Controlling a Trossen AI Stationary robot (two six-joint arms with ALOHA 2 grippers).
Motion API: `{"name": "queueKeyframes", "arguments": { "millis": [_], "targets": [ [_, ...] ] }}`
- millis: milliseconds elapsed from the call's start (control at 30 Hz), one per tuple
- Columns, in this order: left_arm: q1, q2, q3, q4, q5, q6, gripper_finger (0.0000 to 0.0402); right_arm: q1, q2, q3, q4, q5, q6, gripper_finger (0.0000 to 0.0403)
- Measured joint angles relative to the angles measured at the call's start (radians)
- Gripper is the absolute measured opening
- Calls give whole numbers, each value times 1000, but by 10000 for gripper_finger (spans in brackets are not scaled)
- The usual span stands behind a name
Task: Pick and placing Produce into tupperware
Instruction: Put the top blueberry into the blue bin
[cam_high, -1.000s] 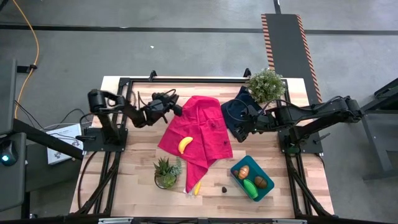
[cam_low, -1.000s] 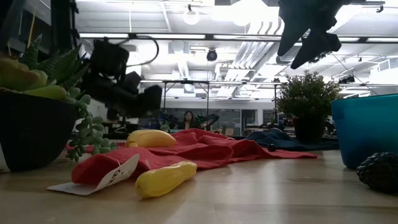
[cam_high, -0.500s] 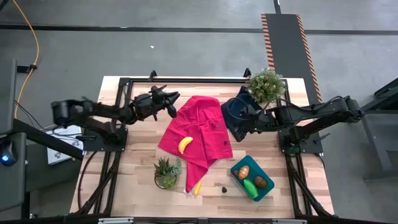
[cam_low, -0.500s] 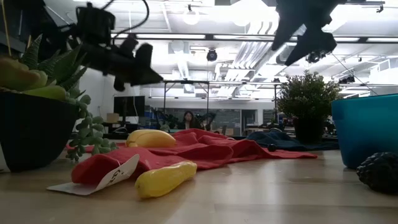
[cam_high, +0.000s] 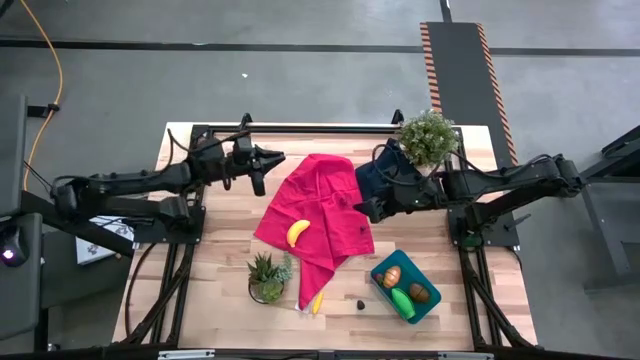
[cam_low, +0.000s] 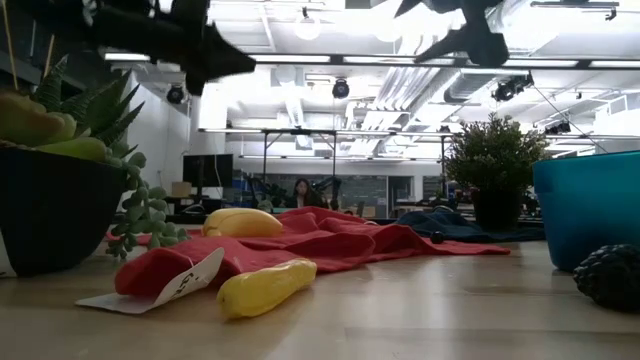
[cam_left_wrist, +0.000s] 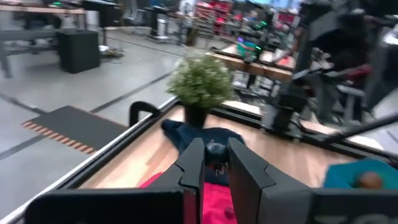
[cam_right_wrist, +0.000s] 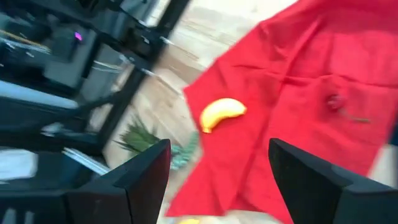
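Now the big wooden table (cam_high: 225, 250) holds a wide red cloth (cam_high: 325, 205) in its middle. Near the right corner sits the teal plastic tub (cam_high: 385, 265), with an orange piece, a green piece and a brown piece already inside. One yellow toy banana (cam_high: 297, 232) lies on the red cloth, its long side running slantwise from near-left to far-right. A second small yellow banana (cam_high: 316, 302) lies at the near edge, by the cloth's tip.

The right gripper (cam_high: 368, 208) hangs over the cloth's right edge with its fingers spread wide and nothing in them. The banana lies to its left and a bit nearer, close by. The left gripper (cam_high: 262, 160) moves at the far left, fingers pressed together, empty. So the right arm looks nearer to the banana.
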Motion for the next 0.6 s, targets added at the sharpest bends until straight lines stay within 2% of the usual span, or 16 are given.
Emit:
{"name": "queueKeyframes", "arguments": {
  "millis": [133,233,433,600],
  "targets": [
    [-31,-7,112,-143,58,78,37,0,0,0,62,-22,67,261],
    [-73,-7,199,-252,56,160,37,-3,0,0,88,-22,151,261],
    [-165,-7,345,-379,-43,281,39,-8,0,0,154,36,302,261],
    [-240,5,413,-416,-84,327,38,-8,13,0,302,60,338,261]
  ]
}}
